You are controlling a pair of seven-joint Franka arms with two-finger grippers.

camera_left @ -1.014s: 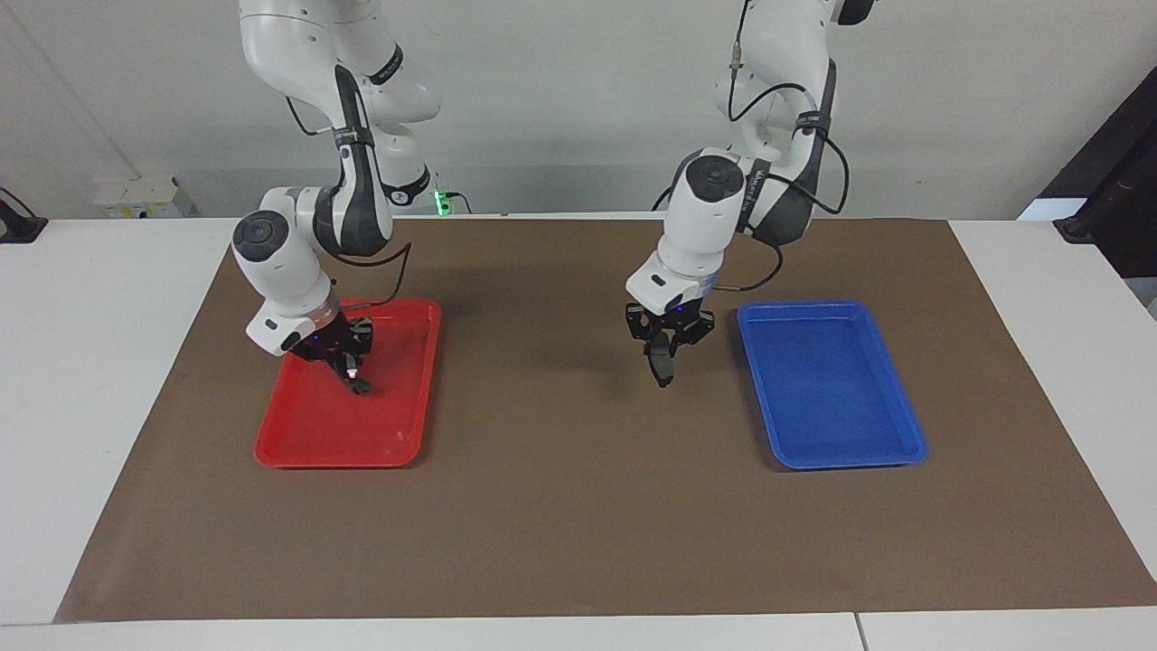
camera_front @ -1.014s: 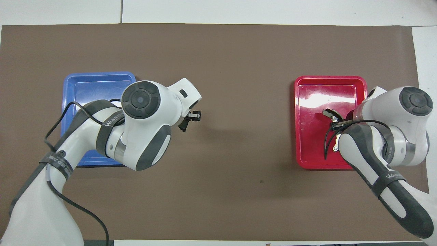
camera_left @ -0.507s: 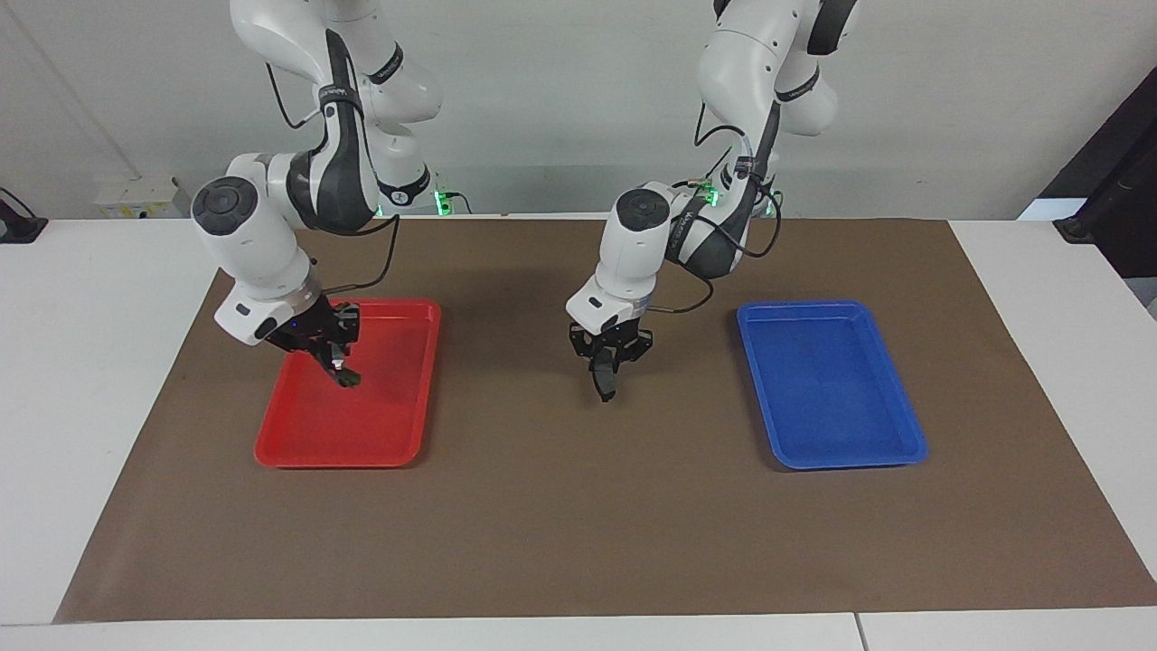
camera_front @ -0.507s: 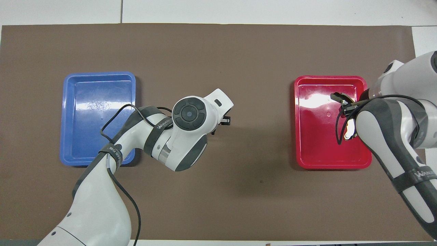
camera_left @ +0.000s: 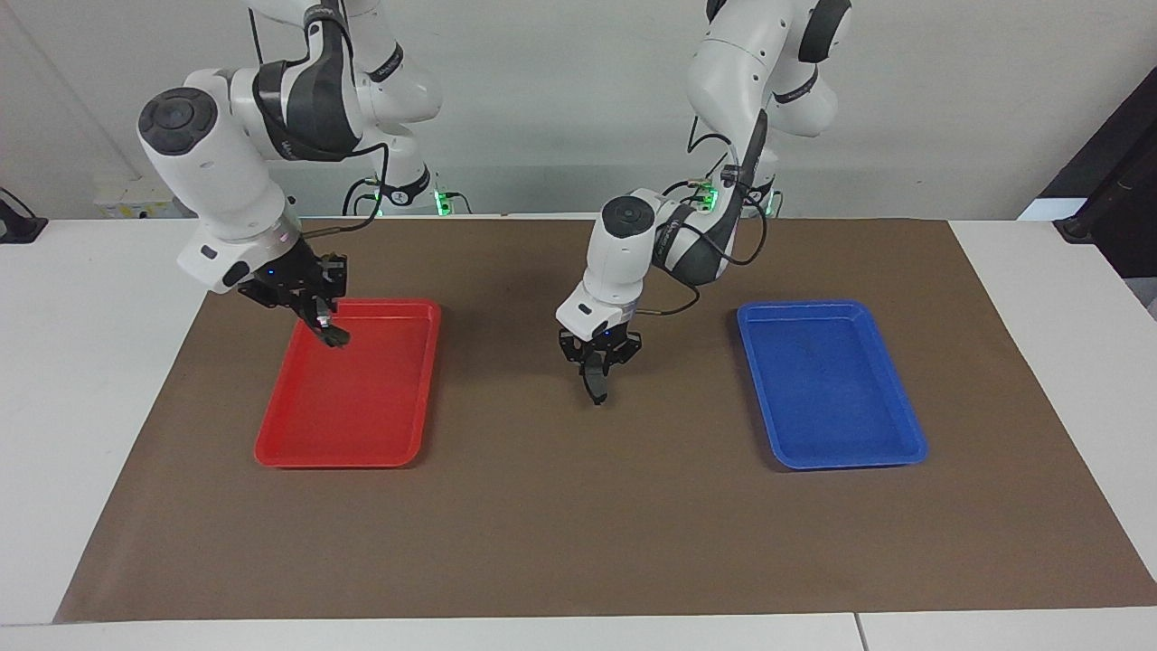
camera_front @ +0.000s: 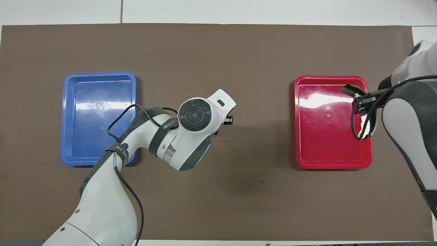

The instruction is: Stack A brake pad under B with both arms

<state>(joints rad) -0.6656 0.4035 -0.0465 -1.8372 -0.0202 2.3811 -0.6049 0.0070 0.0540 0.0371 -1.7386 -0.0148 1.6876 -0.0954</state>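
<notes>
Both hands are up and both are loaded. The left hand [camera_left: 594, 371] hangs low over the bare brown mat [camera_left: 578, 542] between the two trays, closer to the blue tray [camera_left: 850, 457]. It is clamped narrow on the A pad [camera_left: 597, 391], which hangs on edge, dark and plain, pointing down. Whether the pad's tip touches the mat, I cannot tell.

Toward the right arm's end of the counter [camera_left: 90, 362], the right hand [camera_left: 324, 324] hovers over the red tray [camera_left: 289, 452], near the middle of its outer edge. Its fingers are pinched on B [camera_left: 336, 337], which is tilted and clear of the tray floor. From overhead, B [camera_front: 349, 90] sticks out from the fingertips over the tray's outer edge.
</notes>
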